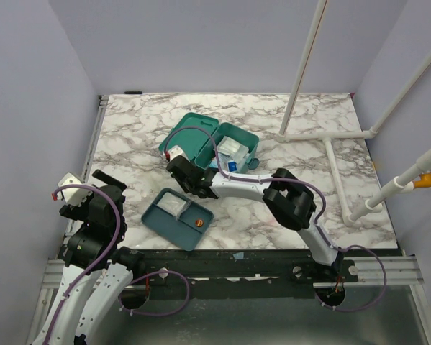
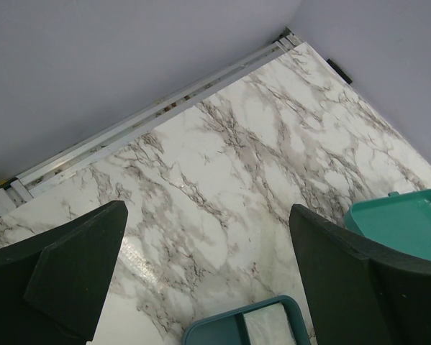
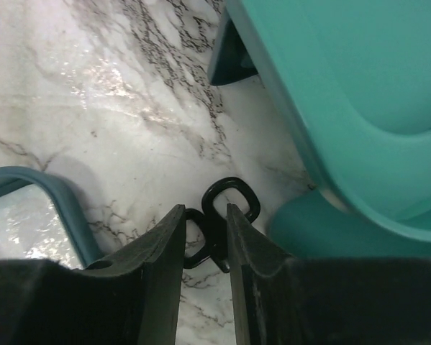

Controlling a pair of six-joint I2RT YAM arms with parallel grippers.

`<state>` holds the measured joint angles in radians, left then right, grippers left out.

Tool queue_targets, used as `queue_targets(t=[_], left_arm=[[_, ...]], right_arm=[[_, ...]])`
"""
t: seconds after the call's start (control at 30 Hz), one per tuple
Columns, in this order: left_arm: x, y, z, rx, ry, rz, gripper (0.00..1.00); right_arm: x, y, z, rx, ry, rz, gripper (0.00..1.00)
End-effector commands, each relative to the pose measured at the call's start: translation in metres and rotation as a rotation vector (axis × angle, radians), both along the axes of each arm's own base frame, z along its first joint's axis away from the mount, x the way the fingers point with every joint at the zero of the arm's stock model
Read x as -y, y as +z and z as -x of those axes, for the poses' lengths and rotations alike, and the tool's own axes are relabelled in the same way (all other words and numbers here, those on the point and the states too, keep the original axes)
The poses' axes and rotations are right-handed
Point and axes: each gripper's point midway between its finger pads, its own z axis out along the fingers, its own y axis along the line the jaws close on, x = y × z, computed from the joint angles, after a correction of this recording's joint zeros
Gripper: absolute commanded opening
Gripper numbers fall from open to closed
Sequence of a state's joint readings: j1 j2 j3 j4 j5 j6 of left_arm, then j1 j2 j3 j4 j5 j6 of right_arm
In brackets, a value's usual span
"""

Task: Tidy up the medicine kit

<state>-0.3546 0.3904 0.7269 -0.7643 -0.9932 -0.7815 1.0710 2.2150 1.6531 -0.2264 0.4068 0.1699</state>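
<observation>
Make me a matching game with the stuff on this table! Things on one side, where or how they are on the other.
1 medicine kit
2 compartment tray
3 left gripper
4 black loops

A between the fingers of the right gripper
B jaws wide open
C lid open, packets inside
D holds a small orange thing

Pairs: 1-C, 2-D, 3-B, 4-A.

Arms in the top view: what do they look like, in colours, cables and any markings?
The left arm and right arm have white link shells and bulky black joints. A purple cable runs along each. Near each wrist sits a white block with a red mark. The left gripper and right gripper have black, wedge-shaped fingers.
</observation>
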Motion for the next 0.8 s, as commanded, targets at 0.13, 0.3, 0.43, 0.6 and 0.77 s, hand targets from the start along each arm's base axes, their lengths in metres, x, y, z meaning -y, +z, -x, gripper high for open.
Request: queue_targets(t=[0.13, 0.3, 0.43, 0.6, 0.77], left_arm=[[0.004, -0.004, -0.004, -0.021, -0.023, -0.007, 0.98], [0.004, -0.005, -0.005, -0.023, -0.024, -0.007, 0.99], [0.005, -0.005, -0.005, -0.022, -0.025, -0.007, 0.99], [0.005, -0.005, -0.005, -0.023, -0.030, -0.007, 0.99], [0.005, -0.005, -0.005, -0.024, -0.029, -0.009, 0.99]], right_arm=[[0.009, -0.019, -0.007, -0.015, -0.019, 0.047, 0.32], [0.017, -0.030, 0.000, -0.049, -0.014, 0.069, 0.31], [0.023, -0.039, 0.010, -0.090, -0.008, 0.070, 0.31], [0.031, -0.047, 0.023, -0.136, -0.005, 0.068, 0.30], [0.041, -0.053, 0.034, -0.175, -0.009, 0.069, 0.29]])
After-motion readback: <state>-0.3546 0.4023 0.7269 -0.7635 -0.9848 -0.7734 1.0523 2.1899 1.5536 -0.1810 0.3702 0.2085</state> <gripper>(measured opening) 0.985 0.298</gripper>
